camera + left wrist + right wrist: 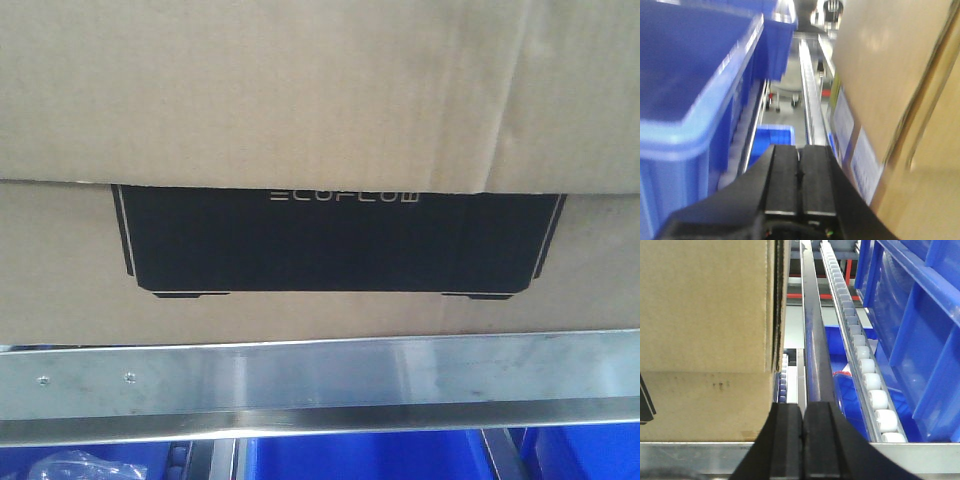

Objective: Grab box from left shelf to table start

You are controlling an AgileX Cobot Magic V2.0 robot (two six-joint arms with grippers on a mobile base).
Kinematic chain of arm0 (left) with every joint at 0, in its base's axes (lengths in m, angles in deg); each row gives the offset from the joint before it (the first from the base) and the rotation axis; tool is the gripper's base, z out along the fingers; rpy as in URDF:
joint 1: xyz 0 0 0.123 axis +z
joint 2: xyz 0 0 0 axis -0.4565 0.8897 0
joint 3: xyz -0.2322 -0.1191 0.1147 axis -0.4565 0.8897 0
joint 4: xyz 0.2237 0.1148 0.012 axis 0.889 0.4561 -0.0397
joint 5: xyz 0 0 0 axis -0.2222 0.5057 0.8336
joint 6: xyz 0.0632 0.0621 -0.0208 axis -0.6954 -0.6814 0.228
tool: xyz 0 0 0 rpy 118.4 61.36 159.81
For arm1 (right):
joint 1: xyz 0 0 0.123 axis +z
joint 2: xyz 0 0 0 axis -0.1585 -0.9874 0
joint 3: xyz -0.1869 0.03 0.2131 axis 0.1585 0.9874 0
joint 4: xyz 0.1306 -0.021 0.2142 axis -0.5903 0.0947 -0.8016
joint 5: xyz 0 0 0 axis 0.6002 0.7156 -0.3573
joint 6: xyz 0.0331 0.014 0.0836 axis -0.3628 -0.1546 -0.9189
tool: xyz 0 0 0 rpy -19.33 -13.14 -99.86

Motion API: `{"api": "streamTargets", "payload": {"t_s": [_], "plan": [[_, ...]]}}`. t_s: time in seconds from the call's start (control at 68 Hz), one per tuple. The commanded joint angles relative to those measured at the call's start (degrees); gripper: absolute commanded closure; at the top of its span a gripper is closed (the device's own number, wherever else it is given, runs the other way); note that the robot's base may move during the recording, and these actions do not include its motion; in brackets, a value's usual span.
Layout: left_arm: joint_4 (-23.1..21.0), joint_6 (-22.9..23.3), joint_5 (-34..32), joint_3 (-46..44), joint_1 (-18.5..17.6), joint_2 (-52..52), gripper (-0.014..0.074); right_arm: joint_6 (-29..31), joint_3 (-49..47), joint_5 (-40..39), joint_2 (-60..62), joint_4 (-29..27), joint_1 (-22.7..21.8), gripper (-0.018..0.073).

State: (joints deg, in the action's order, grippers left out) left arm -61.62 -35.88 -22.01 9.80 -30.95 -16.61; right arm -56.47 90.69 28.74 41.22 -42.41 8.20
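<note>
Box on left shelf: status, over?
Left gripper and right gripper shut, empty, flanking the box. Box on left shelf behind steel rail, ungrasped. Blue bins close on both sides.

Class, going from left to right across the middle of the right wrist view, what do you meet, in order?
cardboard box → steel rail → white roller track → blue bin
</note>
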Motion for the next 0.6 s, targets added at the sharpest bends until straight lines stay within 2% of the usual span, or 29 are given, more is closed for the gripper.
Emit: {"api": "streamTargets", "payload": {"t_s": [0.0,0.191,0.368,0.471,0.589], "plan": [[-0.39,0.12,-5.77,-5.33,-0.11,-0.73,0.0696,0.23,0.14,-5.69,0.46,0.37,-0.30,0.0503],[0.97,0.12,1.75,-17.88,-0.23,1.27,0.0694,0.23,0.14,-5.81,0.46,0.32,-0.30,0.0503],[2.77,0.12,7.06,-25.05,-0.23,5.52,0.0666,0.23,0.14,-5.86,0.46,0.33,-0.30,0.0503],[2.77,0.12,9.67,-27.72,-0.23,8.05,0.0513,0.23,0.14,-5.86,0.46,0.33,-0.30,0.0503],[2.77,0.12,11.87,-30.85,-0.23,11.25,0.0248,0.23,0.14,-5.86,0.46,0.33,-0.30,0.0503]]}}
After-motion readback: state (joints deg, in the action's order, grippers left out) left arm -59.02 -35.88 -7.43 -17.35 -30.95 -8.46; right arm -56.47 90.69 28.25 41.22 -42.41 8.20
